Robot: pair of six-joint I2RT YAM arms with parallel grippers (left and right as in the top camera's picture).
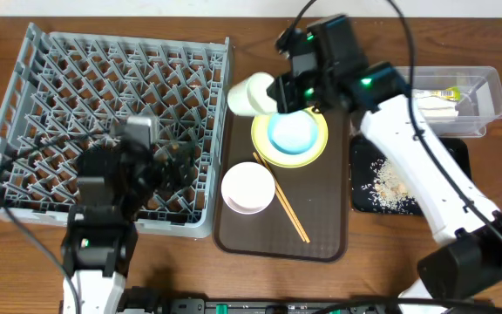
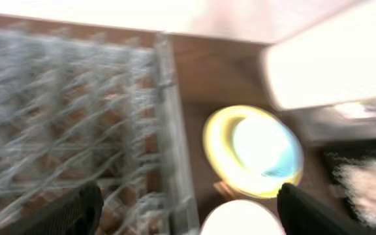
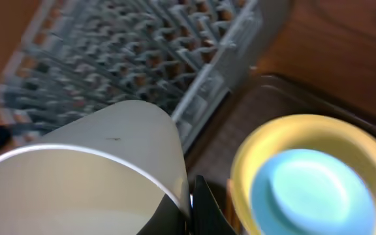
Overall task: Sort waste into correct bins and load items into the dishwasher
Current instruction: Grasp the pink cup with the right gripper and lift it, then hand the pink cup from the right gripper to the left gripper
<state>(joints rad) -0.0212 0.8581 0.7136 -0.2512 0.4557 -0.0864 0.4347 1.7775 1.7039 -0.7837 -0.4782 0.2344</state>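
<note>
In the black tray [image 1: 363,158], rice crumbs [image 1: 390,185].

One dish rack [image 1: 103,113] sitting here, one yellow plate [image 1: 319,150], one blue bowl [image 1: 292,133], one pinkish-white bowl [image 1: 247,187], one white cup [image 1: 247,94], one clear tub [image 1: 495,87], one black tray [image 1: 362,157], one brown tray [image 1: 321,227].

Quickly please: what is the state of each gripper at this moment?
Left gripper: open, holding nothing.
Right gripper: closed on the rim of the white cup.
</note>
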